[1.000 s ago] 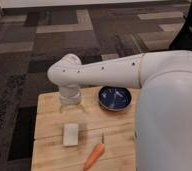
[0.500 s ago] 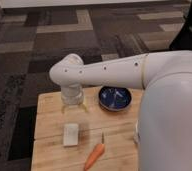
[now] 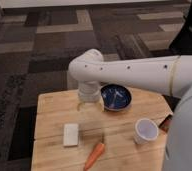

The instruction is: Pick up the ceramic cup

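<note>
The ceramic cup (image 3: 146,131) is small and white with a faint lavender inside. It stands upright on the right side of the wooden table (image 3: 54,107). My gripper (image 3: 95,105) hangs from the white arm's wrist over the middle of the table, left of the cup and well apart from it. It is just left of the dark blue bowl (image 3: 115,97).
A flat white block (image 3: 71,134) lies on the table's left part. A carrot (image 3: 94,156) lies near the front edge. A small dark brown thing (image 3: 165,123) sits at the table's right edge beside the cup. Patterned carpet surrounds the table.
My forearm has moved to the right, uncovering part of the table's right side, and the cup, hidden behind it before, now shows. The bowl, block and carrot have not moved.
</note>
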